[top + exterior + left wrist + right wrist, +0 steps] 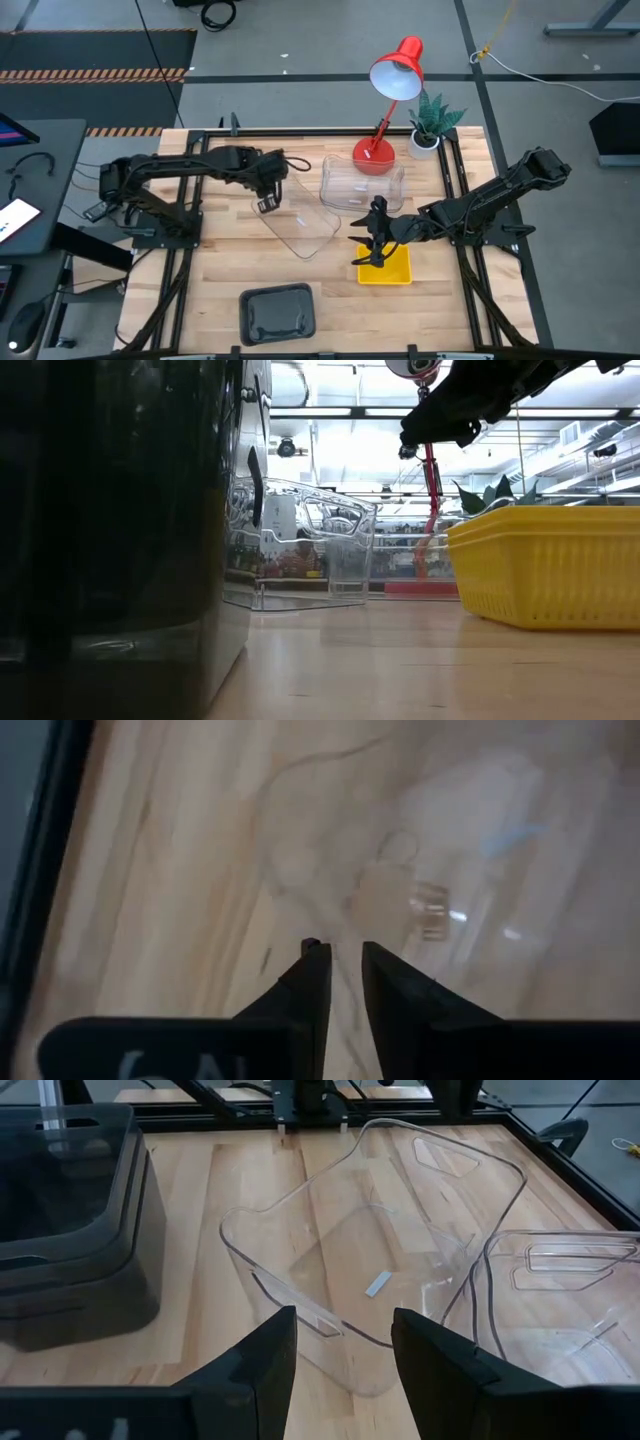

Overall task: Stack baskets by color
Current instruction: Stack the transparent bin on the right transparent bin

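Left end effector (268, 203) at the rim of a tilted clear basket (300, 228), near the desk's (210, 300) middle; clamped on that rim or free of it, cannot tell. Right end effector (372, 245) part open, empty, hovering just above the yellow baskets (390, 268) on the right side of the desk.

Handling, as a guess: thin moulded plastic, light, fairly stiff yet springy at the walls; smooth and glossy, so likely slippery under hard pads. Best taken by pinching one wall just below the rolled rim, close to the middle of a short side, to stop swinging. Nested walls may stick when seated.

Looks: shallow, rectangular, rounded corners. Tilted clear basket see-through with a small pale label on its floor, leaning against a second clear basket (362, 185) beside the red lamp (395, 75). Yellow ones opaque, finely ribbed on the outer wall. Dark grey baskets (277, 312) smoky, at the desk's front edge, well apart from the rest.
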Controlling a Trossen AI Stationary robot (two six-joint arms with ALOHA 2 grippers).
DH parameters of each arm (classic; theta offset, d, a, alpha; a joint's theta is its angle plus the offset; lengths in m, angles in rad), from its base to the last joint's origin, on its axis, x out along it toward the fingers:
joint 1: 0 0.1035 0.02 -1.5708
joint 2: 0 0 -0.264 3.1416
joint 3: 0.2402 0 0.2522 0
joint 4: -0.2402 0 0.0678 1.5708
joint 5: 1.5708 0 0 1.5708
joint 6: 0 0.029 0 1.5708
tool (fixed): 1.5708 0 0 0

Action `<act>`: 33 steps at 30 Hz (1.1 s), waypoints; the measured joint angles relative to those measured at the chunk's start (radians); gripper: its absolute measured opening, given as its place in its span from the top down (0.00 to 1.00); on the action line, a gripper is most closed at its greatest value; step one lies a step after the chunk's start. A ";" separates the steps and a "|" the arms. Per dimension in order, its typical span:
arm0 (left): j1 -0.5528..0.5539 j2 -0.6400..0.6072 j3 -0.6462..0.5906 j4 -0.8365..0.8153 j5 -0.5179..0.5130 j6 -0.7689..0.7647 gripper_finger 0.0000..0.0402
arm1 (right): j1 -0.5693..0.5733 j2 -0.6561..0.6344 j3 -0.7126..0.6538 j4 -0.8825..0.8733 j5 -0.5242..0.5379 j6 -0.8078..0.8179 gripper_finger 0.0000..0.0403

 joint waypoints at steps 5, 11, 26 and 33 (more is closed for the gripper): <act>-0.095 0.000 0.044 -0.017 0.129 0.270 0.84 | 0.000 0.000 0.000 0.000 0.000 -0.001 0.58; -0.222 0.005 -0.027 0.047 0.181 0.366 0.80 | 0.000 0.000 0.000 0.000 0.000 0.005 0.58; -0.342 0.075 -0.066 0.086 0.115 0.269 0.51 | 0.000 0.000 0.000 0.016 0.000 0.004 0.58; -0.342 0.193 -0.066 0.078 0.115 0.303 0.54 | 0.000 0.000 0.000 0.016 -0.007 0.007 0.58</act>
